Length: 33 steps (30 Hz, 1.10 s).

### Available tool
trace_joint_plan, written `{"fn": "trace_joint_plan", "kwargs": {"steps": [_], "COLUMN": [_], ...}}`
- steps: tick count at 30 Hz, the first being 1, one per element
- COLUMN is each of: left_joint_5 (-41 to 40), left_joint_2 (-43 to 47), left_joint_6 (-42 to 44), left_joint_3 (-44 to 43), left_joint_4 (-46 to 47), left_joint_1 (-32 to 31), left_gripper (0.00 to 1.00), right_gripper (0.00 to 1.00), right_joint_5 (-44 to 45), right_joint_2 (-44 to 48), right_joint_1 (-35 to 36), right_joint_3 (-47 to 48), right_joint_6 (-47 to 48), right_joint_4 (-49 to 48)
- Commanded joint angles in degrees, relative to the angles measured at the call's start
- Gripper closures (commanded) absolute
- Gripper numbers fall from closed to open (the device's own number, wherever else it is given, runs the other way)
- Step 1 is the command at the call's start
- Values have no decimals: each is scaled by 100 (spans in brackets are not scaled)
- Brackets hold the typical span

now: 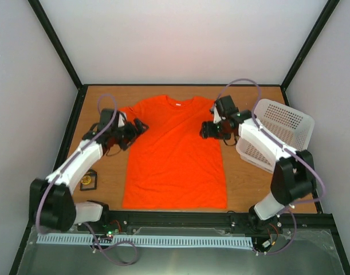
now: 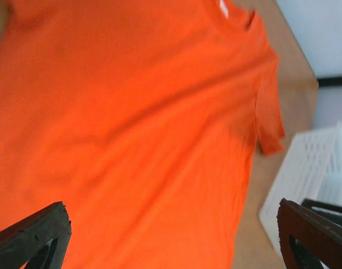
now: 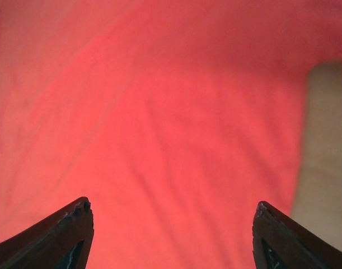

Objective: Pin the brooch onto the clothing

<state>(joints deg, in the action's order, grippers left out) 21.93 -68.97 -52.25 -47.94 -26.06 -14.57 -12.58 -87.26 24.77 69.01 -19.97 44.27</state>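
Shirt [image 1: 175,154] flat mid-surface [image 1: 243,189], collar at 12. Both claws spread wide, empty: left claw [image 1: 139,126] over sleeve at 10, right claw [image 1: 205,130] over shirt edge at 2. Brooch [image 1: 87,181] seemingly in box [image 1: 83,187] at 8, untouched. Step: left claw fetches brooch; pinch rim squarely, tiny target. Open room at 4; basket [image 1: 283,123] crowds 3; frame posts close.

Top external high behind arm bases, looking down on whole table [image 1: 243,192]; left wrist low over the T-shirt [image 2: 131,112], facing across toward the basket [image 2: 310,168]; right wrist nearer still, fabric nearly filling frame; T-shirt shared by all three.
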Motion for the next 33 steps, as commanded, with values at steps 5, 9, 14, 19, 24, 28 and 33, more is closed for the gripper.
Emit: {"fn": "trace_joint_plan", "kwargs": {"steps": [5, 9, 14, 19, 24, 28, 33], "left_joint_5": [-41, -87, -142, -243, -48, -4, -190], "left_joint_2": [-2855, -4033, -5067, -5982, -6426, -6746, -6998], "left_joint_6": [1497, 1911, 2295, 2480, 2410, 2495, 2703], "left_joint_3": [-2863, -4279, -5258, -5950, -6053, -6173, -6310], "left_joint_4": [330, 151, 168, 22, 12, -119, -162], "left_joint_1": [612, 647, 683, 791, 965, 1083, 1339], "left_gripper": [0, 0, 0, 0, 0, 0, 0], "right_gripper": [33, 40, 54, 59, 61, 62, 62], "right_joint_5": [835, 968, 973, 946, 987, 1250, 1944], "right_joint_2": [-1900, -2827, -3945, -4538, -4945, -5251, -5706], "right_joint_1": [-905, -1143, -1416, -1466, -1471, -1498, -1571], "right_joint_3": [2098, 3089, 4338, 4894, 4938, 4993, 5301], "right_joint_6": [-70, -108, -30, 124, 109, 69, 148], "right_joint_4": [-159, 32, 531, 647, 646, 635, 676]}}
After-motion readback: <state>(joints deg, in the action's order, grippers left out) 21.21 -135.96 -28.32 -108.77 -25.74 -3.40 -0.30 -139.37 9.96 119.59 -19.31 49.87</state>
